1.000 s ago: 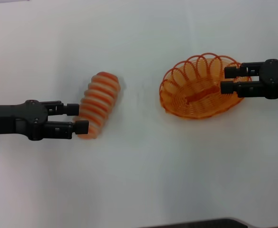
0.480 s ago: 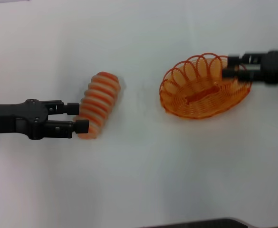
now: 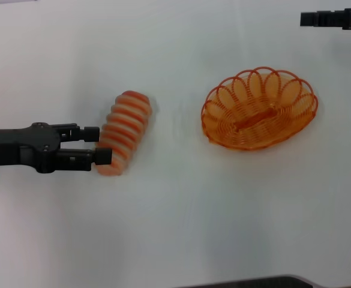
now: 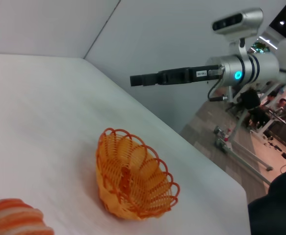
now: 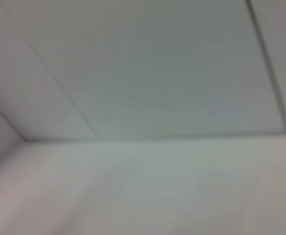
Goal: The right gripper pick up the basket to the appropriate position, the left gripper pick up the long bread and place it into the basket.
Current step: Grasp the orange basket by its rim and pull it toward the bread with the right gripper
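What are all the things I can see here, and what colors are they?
basket: one, see-through orange wire, standing on the table toward the robot's right, with nothing in it.
long bread: one, pale cream with orange-red stripes, lying on the table toward the robot's left, apart from the basket.
table: one, white, under everything.
left pincer: one, black, fingers open above the bread's left side.
right pincer: one, black, raised at the far right, well clear of the basket.
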Motion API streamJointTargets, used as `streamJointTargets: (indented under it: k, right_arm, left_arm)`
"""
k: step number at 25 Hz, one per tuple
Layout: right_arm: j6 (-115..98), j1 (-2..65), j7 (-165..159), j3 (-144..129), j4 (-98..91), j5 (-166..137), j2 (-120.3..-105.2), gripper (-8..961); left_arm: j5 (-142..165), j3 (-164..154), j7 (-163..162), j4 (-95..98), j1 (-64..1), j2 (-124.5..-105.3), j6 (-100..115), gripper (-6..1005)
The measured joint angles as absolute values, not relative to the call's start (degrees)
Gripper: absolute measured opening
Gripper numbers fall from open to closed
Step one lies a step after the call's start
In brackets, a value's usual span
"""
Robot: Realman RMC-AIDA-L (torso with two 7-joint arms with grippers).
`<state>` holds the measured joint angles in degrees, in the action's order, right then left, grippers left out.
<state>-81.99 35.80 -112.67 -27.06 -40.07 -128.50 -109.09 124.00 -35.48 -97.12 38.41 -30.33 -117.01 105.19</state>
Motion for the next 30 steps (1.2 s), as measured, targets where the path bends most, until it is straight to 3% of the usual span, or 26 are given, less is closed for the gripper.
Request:
streamJointTargets:
  k: [11,30]
  right_arm:
    - [-83.15,43.52,-123.22,-30.10,-44.49,-150.19,-109.58,655]
    - [-85.23,43.99,-125.77,-37.67,-39.45,-152.66,-109.90,646]
  left_arm:
    - [123.75,-33.69,-96.79,38.32,-30.51,-117.51,103.45,859]
    - [123.38,-33.31,-96.84,38.32,-30.30,-117.57,103.41,859]
